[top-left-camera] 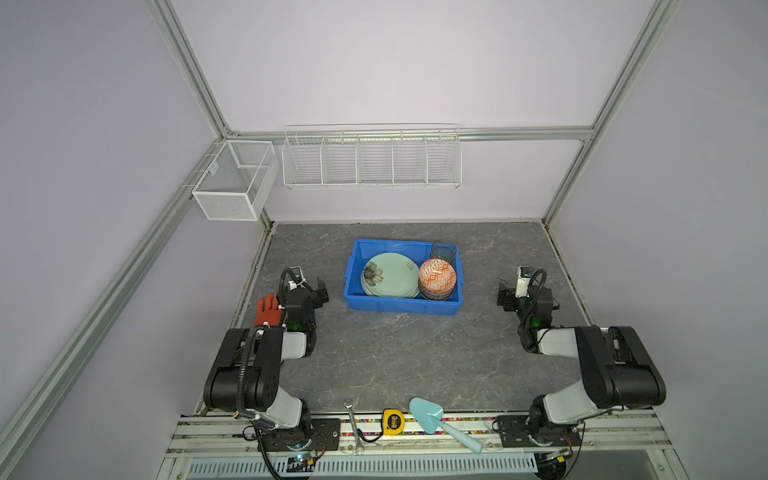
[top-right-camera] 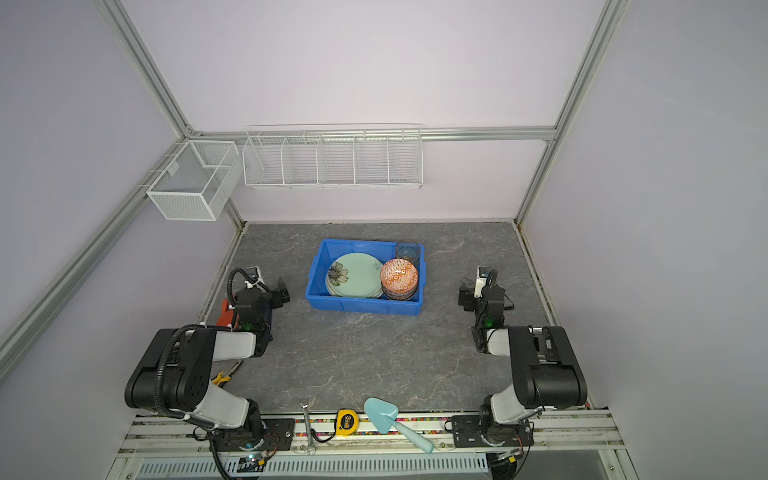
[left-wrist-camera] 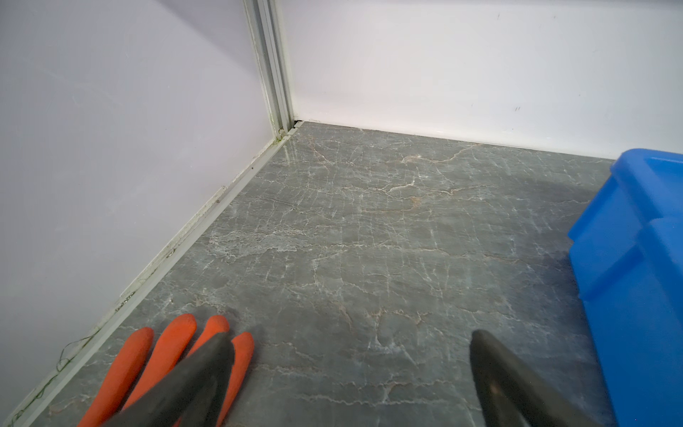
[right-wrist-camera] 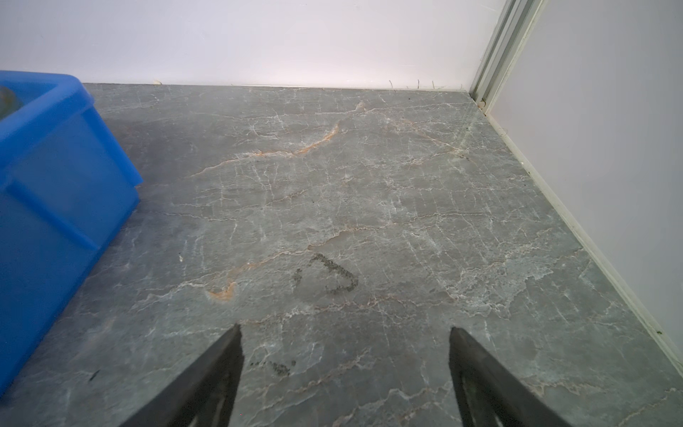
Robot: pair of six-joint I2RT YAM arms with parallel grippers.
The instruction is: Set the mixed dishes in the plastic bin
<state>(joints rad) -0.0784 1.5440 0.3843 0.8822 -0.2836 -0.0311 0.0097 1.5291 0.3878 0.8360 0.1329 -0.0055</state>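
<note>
The left gripper (left-wrist-camera: 351,338) and right gripper (right-wrist-camera: 345,329) are idling, fingers apart. A pale-green round plate (top-left-camera: 392,276) is lying in the bright-blue plastic bin (top-left-camera: 401,306), likely handling rigid, slick and breakable; pinch its rim.

You're working in a robotics lab cell, not a kitchen or a home. Plain pale wall panels (top-left-camera: 395,62) close it in on three sides, held by aluminium frame posts (top-left-camera: 192,66) that run down from the upper corners to a grey marble-print tabletop (top-left-camera: 374,353). The left arm (top-left-camera: 257,365) and right arm (top-left-camera: 602,365) are bolted to a slotted rail (top-left-camera: 623,434) along the bottom edge, with loose cables beside their bases. A wrench (top-left-camera: 353,424) and a yellow tape measure (top-left-camera: 393,422) lie on that rail at lower centre. White wire baskets (top-left-camera: 372,160) hang on the back wall, upper centre. The slotted strip (top-left-camera: 361,465) at the very bottom may be a cable duct; it is cropped.
</note>
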